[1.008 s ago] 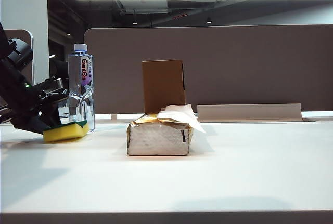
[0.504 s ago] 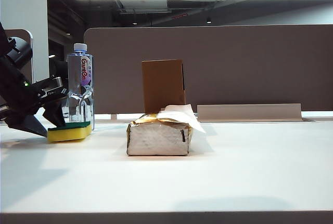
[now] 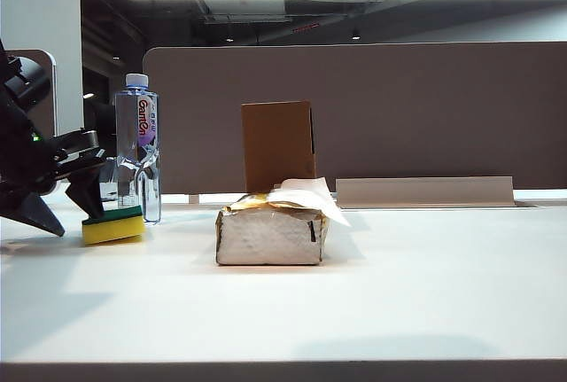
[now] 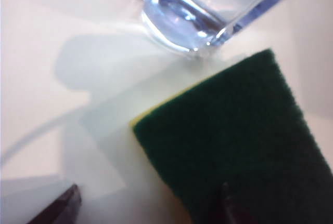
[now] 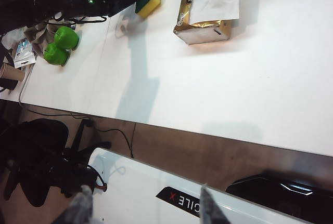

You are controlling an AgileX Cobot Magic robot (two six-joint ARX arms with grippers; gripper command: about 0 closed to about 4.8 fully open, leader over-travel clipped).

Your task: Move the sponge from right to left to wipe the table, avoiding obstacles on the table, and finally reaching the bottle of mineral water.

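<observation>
sponge (image 3: 113,226) under one left end effector (image 3: 64,209) finger

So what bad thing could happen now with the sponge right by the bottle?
The sponge sits right beside the tall bottle, and the left gripper, jaws spread, is close by. A swing of it could tip the bottle. One fingertip hangs over the sponge and might drag it. The right gripper stays far off, open, above the table edge.

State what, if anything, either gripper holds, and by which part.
Nothing. The left gripper stands open with one finger over the sponge, which lies on the table by the bottle. The right gripper is open, empty.
</observation>
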